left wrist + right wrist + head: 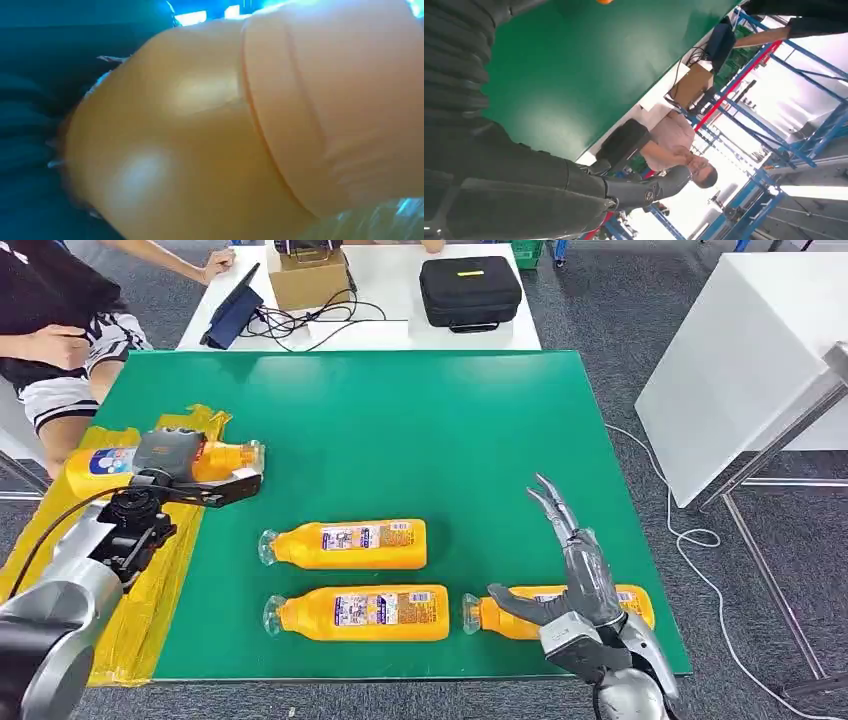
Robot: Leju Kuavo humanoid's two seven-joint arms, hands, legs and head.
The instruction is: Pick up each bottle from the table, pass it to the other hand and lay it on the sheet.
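A green table top [420, 430] took up the middle of the head view, with a crumpled yellow sheet [150, 610] draped along its left edge. Behind it stood a white table [400, 280] carrying a black case [470, 290], a cardboard box [308, 278], a tablet [232, 310] and loose cables [310, 318]. A second white table [740, 360] stood off to the right on grey carpet [600, 310], with a white cord [690, 530] trailing over the floor beside it. A seated person [60, 330] was at the far left.

Three orange juice bottles lay on their sides on the green surface, caps to the left: an upper bottle [345, 544], a lower middle bottle [358, 613] just below it, and a lower right bottle [520, 612] next to that one, partly covered by the right hand.

The left hand [170, 465] was at the table's left side, over the sheet's far end, its fingers wrapped around a fourth bottle [225, 458], which was held about level with its cap pointing right. In the left wrist view that bottle's orange body [200, 150] sat close against the camera.

The right hand [580, 580] hovered above the lower right bottle, palm facing left. Its dark fingers [552, 502] were stretched out straight and apart toward the far side of the table, holding nothing.
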